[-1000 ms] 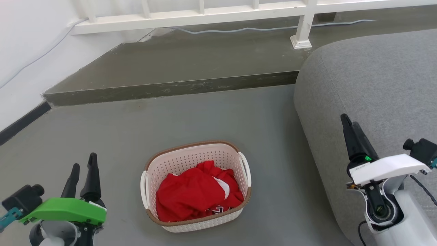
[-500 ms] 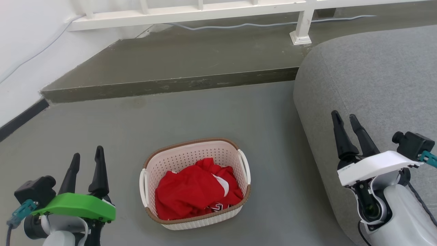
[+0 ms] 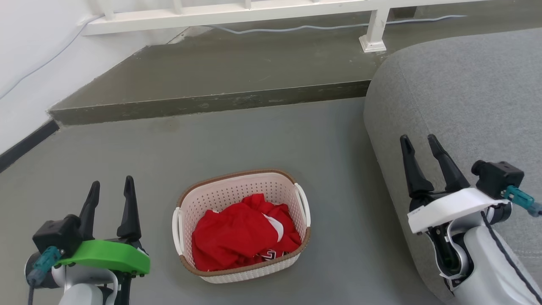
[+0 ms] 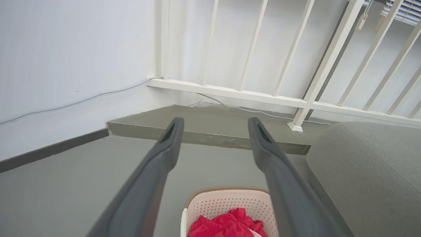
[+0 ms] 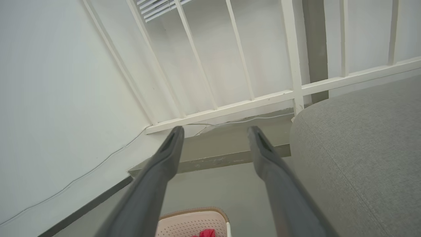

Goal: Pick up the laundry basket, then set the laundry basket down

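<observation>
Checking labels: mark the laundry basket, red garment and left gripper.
laundry basket [image 3: 228, 192], head view, far inner wall.
red garment [image 3: 235, 237], head view, middle of cloth.
left gripper [image 3: 111, 182], head view, between fingertips.

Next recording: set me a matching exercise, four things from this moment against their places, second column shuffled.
1 laundry basket
2 red garment
3 left claw
4 right claw

A right of the basket, by the grey sofa
B inside the basket
C on the floor, ungripped
D left of the basket, open

Pairs: 1-C, 2-B, 3-D, 4-A
</observation>
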{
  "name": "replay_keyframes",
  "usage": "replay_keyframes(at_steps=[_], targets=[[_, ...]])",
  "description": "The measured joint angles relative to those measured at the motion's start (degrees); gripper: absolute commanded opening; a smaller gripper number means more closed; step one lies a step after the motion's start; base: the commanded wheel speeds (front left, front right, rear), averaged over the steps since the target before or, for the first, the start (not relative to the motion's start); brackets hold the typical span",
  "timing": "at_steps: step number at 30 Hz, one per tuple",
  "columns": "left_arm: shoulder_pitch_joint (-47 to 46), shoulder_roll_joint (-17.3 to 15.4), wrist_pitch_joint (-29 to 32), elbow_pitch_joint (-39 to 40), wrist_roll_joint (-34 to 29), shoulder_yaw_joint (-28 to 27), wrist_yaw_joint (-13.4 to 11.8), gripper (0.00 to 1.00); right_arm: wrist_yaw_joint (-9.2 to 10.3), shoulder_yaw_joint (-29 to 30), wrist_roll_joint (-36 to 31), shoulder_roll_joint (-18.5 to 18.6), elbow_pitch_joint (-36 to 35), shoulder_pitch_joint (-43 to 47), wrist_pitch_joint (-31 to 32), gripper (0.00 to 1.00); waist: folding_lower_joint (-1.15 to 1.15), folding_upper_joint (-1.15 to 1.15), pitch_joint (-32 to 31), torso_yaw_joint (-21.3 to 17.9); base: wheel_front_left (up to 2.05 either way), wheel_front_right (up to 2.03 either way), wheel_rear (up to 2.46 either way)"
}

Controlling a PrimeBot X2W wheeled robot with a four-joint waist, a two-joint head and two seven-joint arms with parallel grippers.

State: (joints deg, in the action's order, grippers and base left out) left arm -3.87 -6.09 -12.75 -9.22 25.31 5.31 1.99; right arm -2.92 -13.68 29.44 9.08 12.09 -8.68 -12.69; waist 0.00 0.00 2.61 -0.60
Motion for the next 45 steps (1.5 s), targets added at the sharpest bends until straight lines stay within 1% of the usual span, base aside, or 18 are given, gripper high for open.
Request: replay_keyframes(at_steps=[1,9,18,21,26,29,38,45], targets=[[0.0,0.0,-0.5,0.0,-1.6,0.0,0.0,1.00,0.00,-0.3,-1.8,-0.1,0.0,-0.1,-0.5,1.00,0.00,0.00,0.0,0.0,0.00,0.00,0.00],[0.0,0.3,-1.5,0.2,-6.0,0.0,0.0,1.00,-0.01,-1.0,-6.2,-0.3,0.1,-0.2,-1.7,1.00,0.00,0.00,0.0,0.0,0.00,0.00,0.00],[0.0,1.2,-1.5,0.1,-6.0,-1.1,0.6,1.00,-0.10,-0.2,-6.6,-1.1,0.7,-0.2,-1.7,1.00,0.00,0.00,-0.1,0.1,0.00,0.00,0.00],[0.0,1.3,-1.5,0.0,-6.0,-1.4,1.0,1.00,-0.60,0.1,-6.9,-1.4,0.9,-0.2,-1.7,1.00,0.00,0.00,-0.2,0.1,0.00,0.00,0.00],[0.0,1.6,-1.5,-0.2,-6.1,-1.7,1.3,1.00,-0.69,0.4,-7.8,-1.8,1.1,-0.2,-1.7,1.00,0.00,0.00,-0.1,0.1,0.00,0.00,0.00],[0.0,1.7,-1.5,-0.2,-6.1,-2.0,1.5,1.00,-1.11,0.6,-7.8,-1.9,1.2,-0.2,-1.7,1.00,0.00,0.00,0.1,0.1,0.00,0.00,0.00],[-0.6,2.1,-1.5,-0.1,-6.1,-2.9,2.0,1.00,-1.32,1.3,-8.3,-2.4,1.2,-0.2,-1.7,1.00,0.00,0.00,2.1,0.0,0.00,0.00,0.00],[-1.6,2.2,-1.5,0.0,-6.1,-3.3,2.5,1.00,-1.87,1.2,-8.4,-3.3,1.3,-0.5,-1.7,1.00,0.00,0.00,4.4,-0.1,0.00,0.00,0.00]])
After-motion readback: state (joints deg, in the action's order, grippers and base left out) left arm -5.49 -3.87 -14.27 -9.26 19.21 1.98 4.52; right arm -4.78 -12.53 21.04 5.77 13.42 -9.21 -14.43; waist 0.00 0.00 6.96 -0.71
